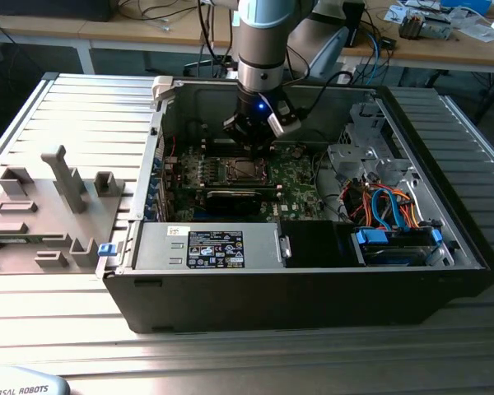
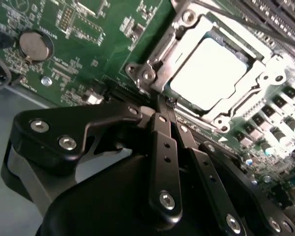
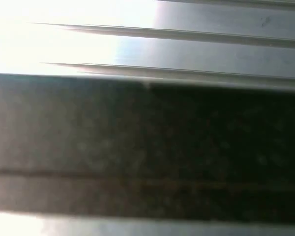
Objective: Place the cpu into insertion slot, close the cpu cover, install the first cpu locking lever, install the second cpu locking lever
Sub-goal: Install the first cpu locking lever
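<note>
Now we see our black metal gripper (image 2: 162, 105) with its fingers pressed together, holding nothing, its tip just beside the corner of the thin silver metal cpu cover (image 2: 160, 56). That frame lies flat over the small square insertion slot (image 2: 221, 105) on the green circuit board (image 2: 96, 42). The flat silvery-grey square cpu (image 2: 211, 71) sits in the slot, its shiny top facing up through the window.

In the exterior view, the gripper (image 1: 255, 141) hangs inside the open black computer case (image 1: 313, 304), above the slot (image 1: 243, 170). A black graphics card (image 1: 235, 200) lies near it, and coloured cables (image 1: 387, 206) bunch up toward the exterior view's right.
</note>
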